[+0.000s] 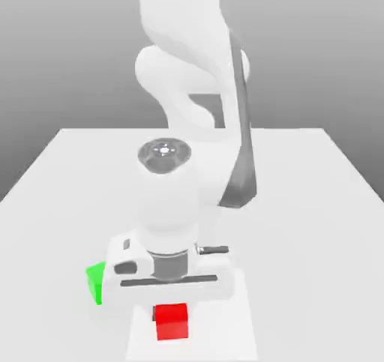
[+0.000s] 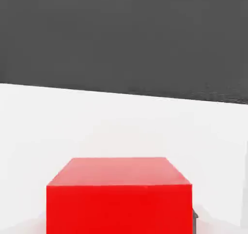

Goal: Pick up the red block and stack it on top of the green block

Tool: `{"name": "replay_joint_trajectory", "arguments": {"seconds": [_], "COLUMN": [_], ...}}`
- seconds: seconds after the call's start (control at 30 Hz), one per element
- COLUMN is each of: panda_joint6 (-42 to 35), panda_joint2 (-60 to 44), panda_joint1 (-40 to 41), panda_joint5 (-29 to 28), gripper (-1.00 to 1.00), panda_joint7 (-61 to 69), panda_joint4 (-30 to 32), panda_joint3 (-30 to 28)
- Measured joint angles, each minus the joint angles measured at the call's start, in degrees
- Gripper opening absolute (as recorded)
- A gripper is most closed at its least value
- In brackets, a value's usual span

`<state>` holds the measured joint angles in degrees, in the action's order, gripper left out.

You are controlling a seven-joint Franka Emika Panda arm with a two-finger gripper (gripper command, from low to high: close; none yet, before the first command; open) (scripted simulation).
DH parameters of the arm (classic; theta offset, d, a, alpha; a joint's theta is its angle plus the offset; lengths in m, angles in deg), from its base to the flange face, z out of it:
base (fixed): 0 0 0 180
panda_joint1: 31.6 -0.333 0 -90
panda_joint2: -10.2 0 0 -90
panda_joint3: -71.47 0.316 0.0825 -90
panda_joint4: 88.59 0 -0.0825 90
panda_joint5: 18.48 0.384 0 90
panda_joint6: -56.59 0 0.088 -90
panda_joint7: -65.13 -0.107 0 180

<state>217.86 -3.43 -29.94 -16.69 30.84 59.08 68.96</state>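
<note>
On the table [image 1: 67, 173], the fingers [image 1: 171, 302] are clenched around the red block [image 1: 172, 321]. Next it must go up, then over the green block [image 1: 95, 282].

Ext. view: green block [image 1: 94, 281] mostly hidden behind the hand, only one corner sticks out on ext. view's left. Red block [image 1: 172, 321]: top part covered by the hand's underside. One dark claw fingertip visible just left of red block, other hidden, contact w/ block can't be read. Arm cut off at pic's top edge. Hand view: red block [image 2: 119, 199] cut by lower edge, base not visible.
</note>
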Motion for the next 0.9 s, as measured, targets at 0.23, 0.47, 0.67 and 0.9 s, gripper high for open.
{"name": "replay_joint_trajectory", "arguments": {"seconds": [0.23,0.47,0.67,0.9], "panda_joint6": [-6.0,-7.7,-5.1,3.6], "panda_joint2": [9.9,16.7,16.9,7.8], "panda_joint1": [2.8,9.4,12.4,13.5], "panda_joint5": [-2.2,-4.3,-3.1,1.7], "gripper": [-1.0,-1.0,-1.0,1.0], "panda_joint7": [-10.9,-28.4,-37.0,-34.0], "panda_joint4": [3.8,8.8,11.7,11.4], "panda_joint3": [-3.9,-7.3,-8.6,-6.6]}}
